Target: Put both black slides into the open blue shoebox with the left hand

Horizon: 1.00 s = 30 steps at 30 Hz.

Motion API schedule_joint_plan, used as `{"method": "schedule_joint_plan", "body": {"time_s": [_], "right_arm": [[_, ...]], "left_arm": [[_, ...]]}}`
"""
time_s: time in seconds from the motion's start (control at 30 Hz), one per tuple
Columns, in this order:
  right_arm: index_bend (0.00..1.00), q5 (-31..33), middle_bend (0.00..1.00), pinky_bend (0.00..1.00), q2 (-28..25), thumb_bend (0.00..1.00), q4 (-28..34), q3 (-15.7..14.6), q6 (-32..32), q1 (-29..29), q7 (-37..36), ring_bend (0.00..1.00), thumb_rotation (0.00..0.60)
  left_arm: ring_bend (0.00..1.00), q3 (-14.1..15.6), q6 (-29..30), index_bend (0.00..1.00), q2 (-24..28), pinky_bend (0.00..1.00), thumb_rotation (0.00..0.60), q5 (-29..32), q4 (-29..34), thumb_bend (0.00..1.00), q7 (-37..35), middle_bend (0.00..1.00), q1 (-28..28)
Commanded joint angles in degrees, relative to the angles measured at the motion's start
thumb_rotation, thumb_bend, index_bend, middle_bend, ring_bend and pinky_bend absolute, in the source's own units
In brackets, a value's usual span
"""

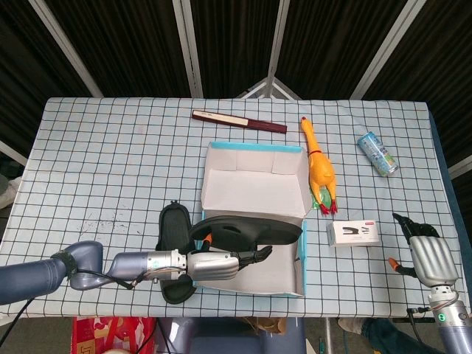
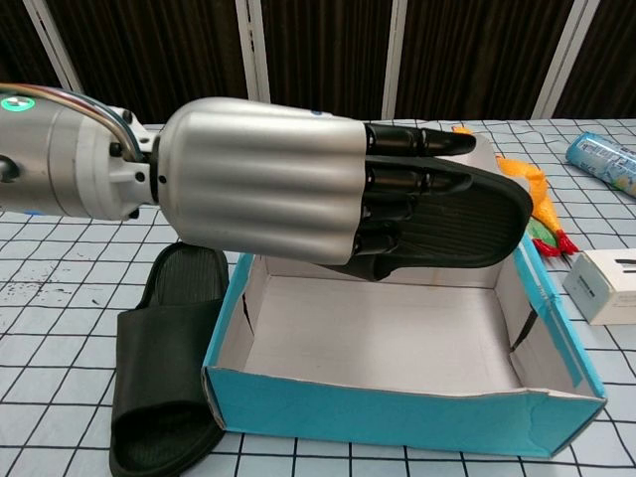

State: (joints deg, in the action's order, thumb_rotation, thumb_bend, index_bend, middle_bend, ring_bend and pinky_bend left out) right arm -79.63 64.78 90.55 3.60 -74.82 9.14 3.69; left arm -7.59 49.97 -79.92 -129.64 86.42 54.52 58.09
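Observation:
My left hand [image 1: 221, 264] [image 2: 288, 194] holds one black slide [image 1: 251, 230] [image 2: 467, 214] level over the open blue shoebox [image 1: 301, 254] [image 2: 397, 412], above its front half, with the fingers lying across the slide's footbed side. The second black slide [image 1: 169, 240] [image 2: 164, 358] lies flat on the table against the box's left wall. The box floor shows bare cardboard. My right hand [image 1: 429, 258] hovers at the table's right front corner, holding nothing, its fingers plainly visible in the head view.
A rubber chicken [image 1: 318, 166] [image 2: 542, 204] lies right of the box, with a white stapler box [image 1: 354, 233] [image 2: 608, 283] beside it. A can [image 1: 377, 153] [image 2: 606, 159] and a dark folding fan [image 1: 239, 121] lie farther back.

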Motion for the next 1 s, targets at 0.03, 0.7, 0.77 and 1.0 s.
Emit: {"method": "schedule_joint_plan", "body": {"time_s": [0.03,0.7,0.77,1.0], "right_arm": [[0.13,0.07,0.21,0.20,-0.05,0.23,0.01,0.01,0.05,-0.01,-0.11,0.26,0.600],[0.13,1.00,0.21,0.20,0.01,0.23,-0.33,0.21,0.80,0.24,-0.15,0.26,0.600],[0.13,1.06,0.21,0.20,-0.03,0.23,-0.30,0.22,0.81,0.22,-0.18,0.26,0.600],[0.13,1.12,0.21,0.20,-0.17,0.23,-0.11,0.20,0.80,0.17,-0.32,0.26,0.600]], "left_arm": [[0.07,0.48,-0.18,0.54,-1.36,0.03,0.600,0.29,-1.54,0.40,0.11,0.46,0.53],[0.07,2.16,2.44,0.55,-9.93,0.03,0.600,1.83,-13.97,0.42,-1.33,0.46,3.91],[0.07,2.37,2.75,0.55,-10.52,0.03,0.600,2.07,-14.94,0.42,-1.59,0.46,4.18],[0.07,3.09,3.67,0.55,-12.79,0.03,0.600,2.88,-18.26,0.42,-2.31,0.47,5.19]]}}
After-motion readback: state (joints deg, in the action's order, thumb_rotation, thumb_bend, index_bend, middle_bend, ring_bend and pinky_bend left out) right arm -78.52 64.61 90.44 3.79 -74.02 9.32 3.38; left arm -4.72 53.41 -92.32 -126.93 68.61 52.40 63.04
